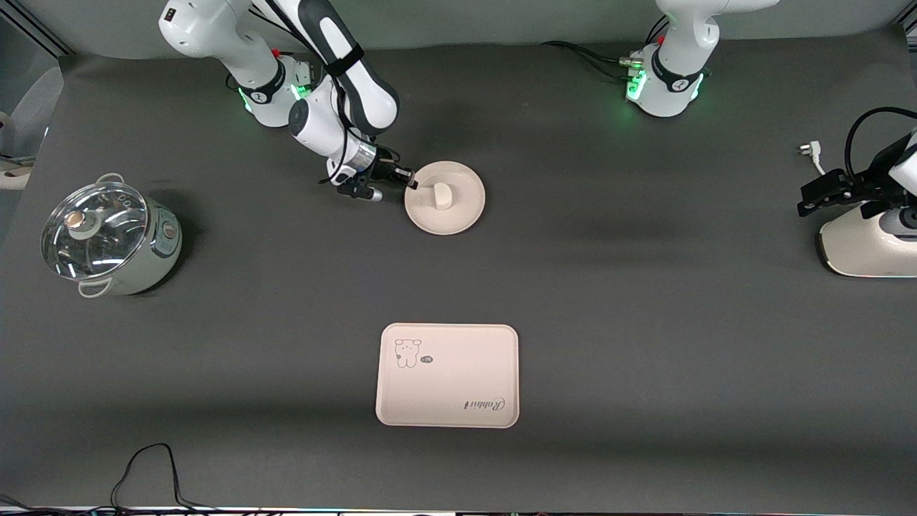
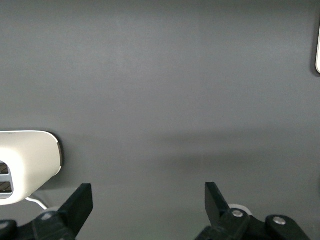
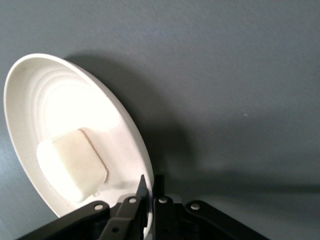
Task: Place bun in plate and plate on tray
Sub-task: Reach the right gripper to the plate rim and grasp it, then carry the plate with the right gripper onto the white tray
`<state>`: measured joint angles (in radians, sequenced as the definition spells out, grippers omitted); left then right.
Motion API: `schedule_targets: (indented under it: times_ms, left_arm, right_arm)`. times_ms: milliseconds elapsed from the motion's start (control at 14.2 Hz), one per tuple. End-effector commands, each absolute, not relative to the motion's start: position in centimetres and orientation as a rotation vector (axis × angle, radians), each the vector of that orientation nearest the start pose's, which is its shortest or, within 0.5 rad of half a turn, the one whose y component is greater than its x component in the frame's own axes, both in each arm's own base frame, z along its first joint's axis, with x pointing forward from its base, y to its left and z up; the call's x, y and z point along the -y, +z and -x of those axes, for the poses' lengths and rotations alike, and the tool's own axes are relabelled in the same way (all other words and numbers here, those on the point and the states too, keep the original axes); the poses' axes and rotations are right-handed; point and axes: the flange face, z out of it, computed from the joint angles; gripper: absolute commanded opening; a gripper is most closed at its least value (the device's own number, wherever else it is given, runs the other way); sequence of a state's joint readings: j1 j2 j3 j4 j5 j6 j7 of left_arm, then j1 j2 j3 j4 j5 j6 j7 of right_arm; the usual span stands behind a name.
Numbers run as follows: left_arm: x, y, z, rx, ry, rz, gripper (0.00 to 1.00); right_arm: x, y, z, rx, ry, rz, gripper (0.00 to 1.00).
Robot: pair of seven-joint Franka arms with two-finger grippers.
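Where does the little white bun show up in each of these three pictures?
Front view: the bun lies in the plate, near the right gripper.
Right wrist view: the bun sits in the plate, close to the gripper, which is shut on the plate's rim.
Left wrist view: not in it.
Shared landmark: the plate, in the front and right wrist views.

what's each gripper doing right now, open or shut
Right gripper: shut on the rim of the plate, which has the bun in it.
Left gripper: open, holding nothing, waiting at the left arm's end of the table.
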<state>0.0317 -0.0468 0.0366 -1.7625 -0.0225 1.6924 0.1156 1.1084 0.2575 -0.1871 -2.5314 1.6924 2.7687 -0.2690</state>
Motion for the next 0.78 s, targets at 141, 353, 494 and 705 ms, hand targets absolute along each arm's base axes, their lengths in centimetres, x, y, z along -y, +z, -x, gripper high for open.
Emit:
schedule_targets:
  times_ms: [141, 353, 494, 705]
  left_arm:
    - [-3.5, 57.2, -54.2, -0.050, 0.013, 3.171, 1.00]
    - [-3.6, 57.2, -54.2, -0.048, 0.013, 3.171, 1.00]
    - [-3.5, 57.2, -54.3, -0.047, 0.003, 3.171, 1.00]
    - [-3.7, 57.2, -54.3, -0.042, -0.002, 3.171, 1.00]
  right_arm:
    - [-30.9, 19.3, -35.5, -0.564, 0.074, 2.502, 0.00]
    - [-31.2, 20.9, -40.7, -0.569, 0.055, 2.415, 0.00]
    - [-30.6, 22.2, -45.6, -0.550, 0.011, 2.377, 0.00]
    - [-30.7, 22.1, -52.9, -0.559, -0.040, 2.324, 0.00]
